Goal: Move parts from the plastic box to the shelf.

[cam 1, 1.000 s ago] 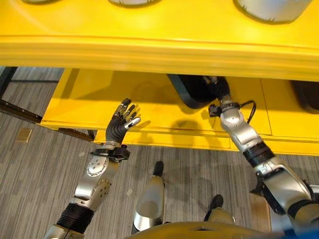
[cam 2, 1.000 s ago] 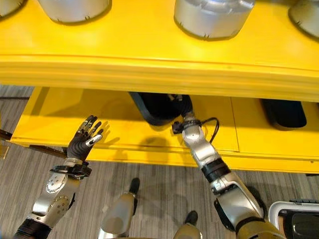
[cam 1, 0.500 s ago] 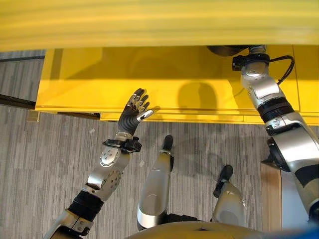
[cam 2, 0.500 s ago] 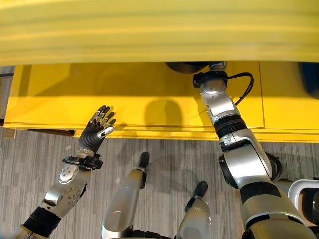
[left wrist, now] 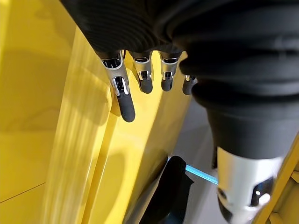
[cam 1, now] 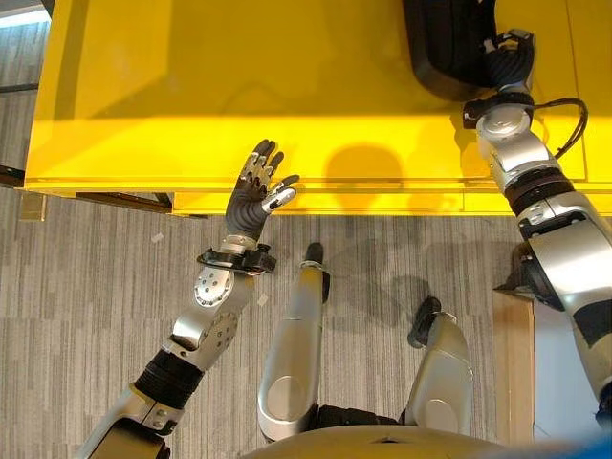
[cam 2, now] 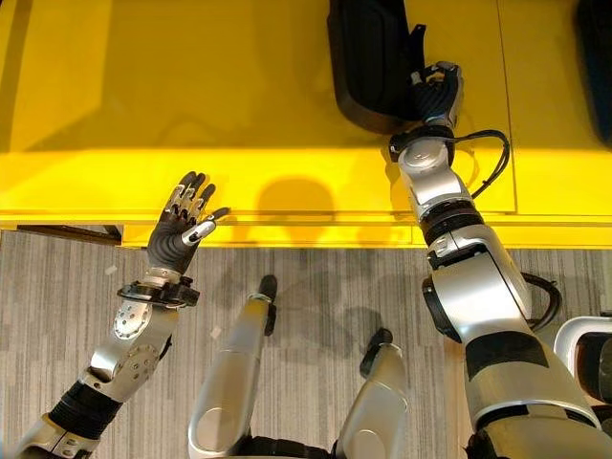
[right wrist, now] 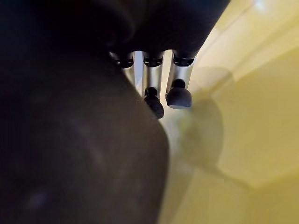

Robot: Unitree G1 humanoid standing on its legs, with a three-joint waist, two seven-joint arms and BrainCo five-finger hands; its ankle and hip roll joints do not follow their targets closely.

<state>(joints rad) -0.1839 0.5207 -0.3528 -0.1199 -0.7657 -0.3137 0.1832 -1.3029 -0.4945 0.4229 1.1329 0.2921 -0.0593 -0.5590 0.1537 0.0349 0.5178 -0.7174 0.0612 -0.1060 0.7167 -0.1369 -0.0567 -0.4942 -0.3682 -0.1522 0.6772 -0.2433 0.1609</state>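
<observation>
A black moulded part (cam 2: pixel 368 62) lies on the yellow lower shelf (cam 1: pixel 239 86), toward its back right. My right hand (cam 2: pixel 435 91) reaches in along the part's right edge, fingers curled against it. In the right wrist view the fingers (right wrist: pixel 154 88) bend over a dark mass above the yellow surface. Over the shelf's front edge my left hand (cam 1: pixel 256 196) is raised with its fingers spread and nothing in it. Its straight fingers (left wrist: pixel 124 95) stand beside the yellow edge in the left wrist view.
Another black part (cam 2: pixel 598 57) lies at the shelf's far right. A white plastic box (cam 2: pixel 583 359) shows at the lower right on a wooden board (cam 1: pixel 512 373). Grey carpet (cam 1: pixel 86 277) lies in front of the shelf.
The camera has tipped down: the upper shelf with its silver parts has left the picture. The right hand stays at the black part on the lower shelf. The left hand stays raised and open.
</observation>
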